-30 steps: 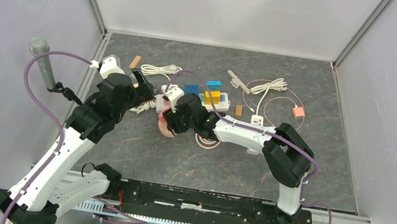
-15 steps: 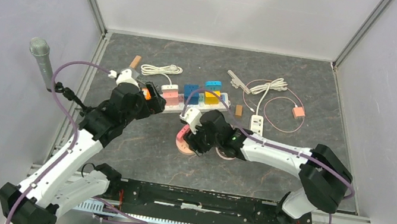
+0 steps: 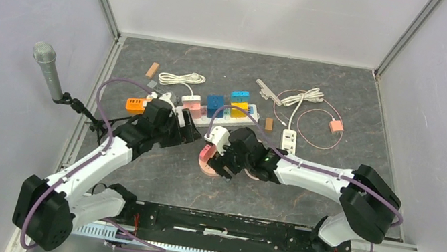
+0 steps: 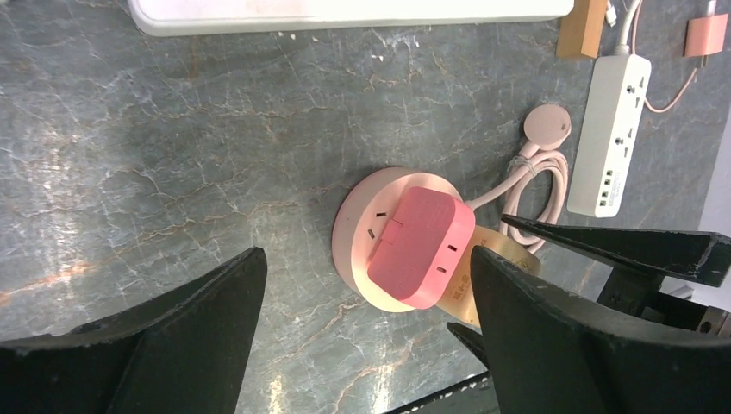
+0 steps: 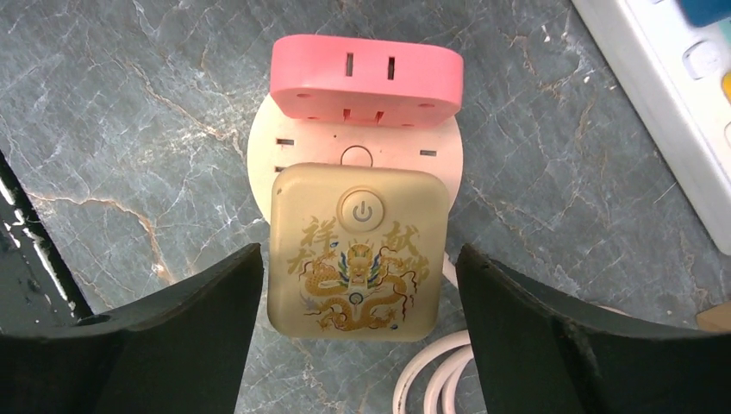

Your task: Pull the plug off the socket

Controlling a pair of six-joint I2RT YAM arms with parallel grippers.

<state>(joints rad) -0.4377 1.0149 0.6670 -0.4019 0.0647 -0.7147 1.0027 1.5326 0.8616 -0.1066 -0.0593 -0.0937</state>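
The right arm reached low and leftward across the desk (image 3: 359, 107), its tool (image 5: 355, 267) spread open either side of the gold plug (image 5: 358, 259). That plug sat in the round socket (image 5: 293, 142) beside a pink plug (image 5: 366, 78). The left tool (image 4: 366, 254), also open, angled toward them.

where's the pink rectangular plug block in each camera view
top external: centre, slightly left, pink rectangular plug block on the round pale pink socket base
left wrist: centre right, on top of that base
right wrist: top centre, over the base's upper edge
shared landmark: the round base under it
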